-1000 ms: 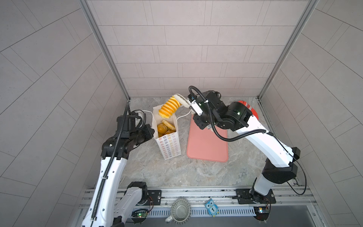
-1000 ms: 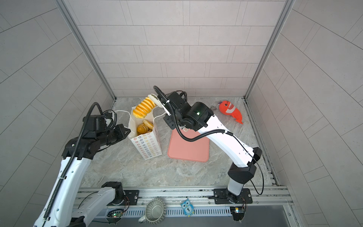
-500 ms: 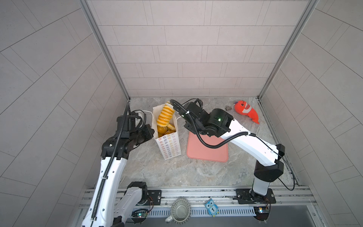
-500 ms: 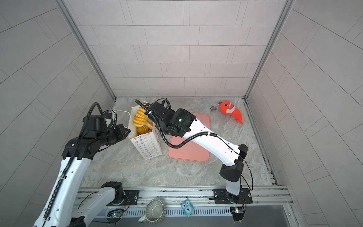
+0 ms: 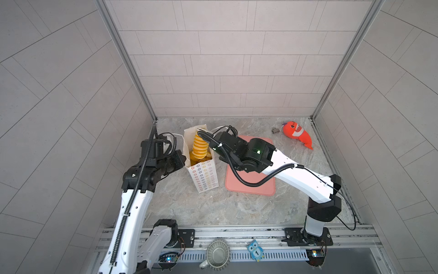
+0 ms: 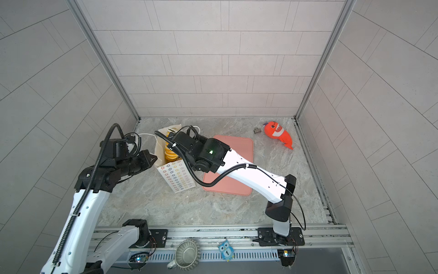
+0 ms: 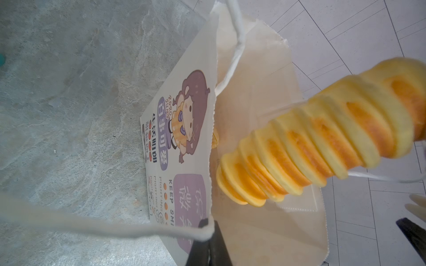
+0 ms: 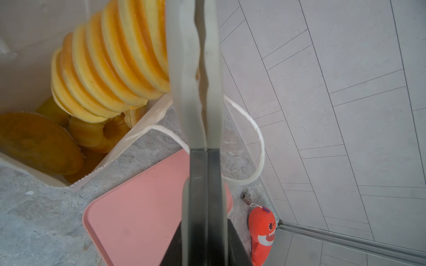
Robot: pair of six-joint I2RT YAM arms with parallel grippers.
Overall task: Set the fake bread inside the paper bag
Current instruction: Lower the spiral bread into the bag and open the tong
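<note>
A second ago your right arm held the ridged roll (image 5: 199,148) high above the bag, slanting. The arm has since swung down and to the left, and the roll now stands nearly upright in the mouth of the paper bag (image 5: 205,176). Its lower end is inside, resting on the other fake bread (image 8: 96,135), and its upper part pokes above the rim.

The right gripper (image 8: 200,57) sits at the bag's right rim by the roll's top. Its fingers stand almost together, with a thin slit between them. You cannot tell whether they still pinch the roll.

The left gripper (image 7: 208,239) has not moved. It is clamped on the bag's left rim, beside a cord handle, keeping the mouth spread.

The bag stands left of centre on the table. The pink tray (image 5: 251,182) just to its right lies bare, and the orange plush fish (image 5: 297,136) lies in the far right corner. No other bread shows outside the bag, so this looks like the last piece. What likely remains is letting the roll go so it settles deeper.
</note>
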